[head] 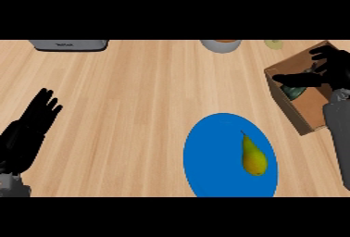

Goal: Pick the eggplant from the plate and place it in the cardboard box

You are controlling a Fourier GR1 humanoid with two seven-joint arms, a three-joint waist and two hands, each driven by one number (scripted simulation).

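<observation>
Pale wooden counter [137,92] with a lengthwise grain fills the view. Near the middle, slightly to the right and close to the near edge, lies a round blue plate [212,157]. On its right half rests a yellow pear [253,157], stem pointing to the far side; nothing else is on the plate.

To the right of the plate, just apart from its rim, stands an open brown cardboard box [308,120], turned at an angle to the counter's edges. Inside its opening, toward the far left corner, a dark rounded eggplant [295,91] shows, partly hidden. The black right hand [331,65] hangs over the far part of the box, directly above the eggplant, with its grey right forearm [338,139] running along the right edge across the box's near corner. Whether this hand grips the eggplant or is clear of it cannot be told from this angle, nor whether the eggplant touches the box's floor.

At the left edge the black left hand [31,125] rests spread, its fingers straight and pointing to the far side, well apart from the plate and holding nothing.

Along the far edge sit a grey appliance [68,44] at the left, a grey bowl [221,45] near the middle, and a small pale green object [275,44] to its right, all cut off by the view.
</observation>
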